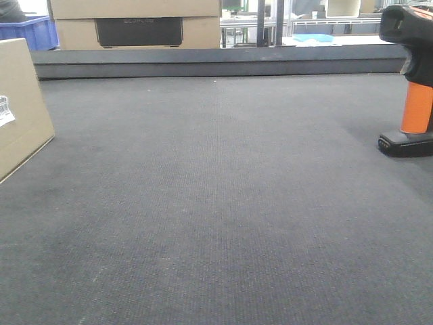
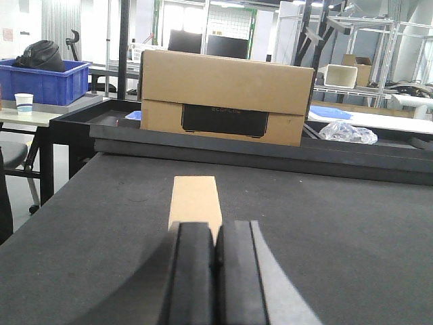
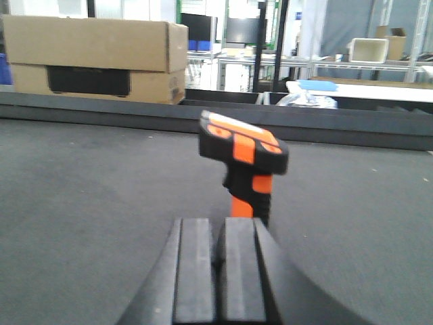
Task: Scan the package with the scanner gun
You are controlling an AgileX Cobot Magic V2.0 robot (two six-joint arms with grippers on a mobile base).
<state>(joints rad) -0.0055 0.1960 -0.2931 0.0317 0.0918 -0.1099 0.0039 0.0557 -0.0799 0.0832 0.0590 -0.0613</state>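
Note:
The package (image 1: 24, 115), a tan cardboard box with a small white label (image 1: 4, 112), stands at the left edge of the front view. In the left wrist view the package (image 2: 195, 196) shows as a narrow tan strip straight ahead of my left gripper (image 2: 215, 227), whose jaws are shut with nothing between them. The scanner gun (image 1: 414, 101) stands upright at the right edge on its black base, with an orange handle. My right gripper (image 3: 218, 227) is shut and empty, just short of the scanner gun (image 3: 247, 152). Neither gripper shows in the front view.
A bigger cardboard box with a black panel (image 1: 135, 24) sits beyond a raised black rail (image 1: 216, 61) at the table's far edge. A blue bin (image 2: 44, 81) stands on a side table to the left. A crumpled plastic bag (image 2: 346, 132) lies at the back right.

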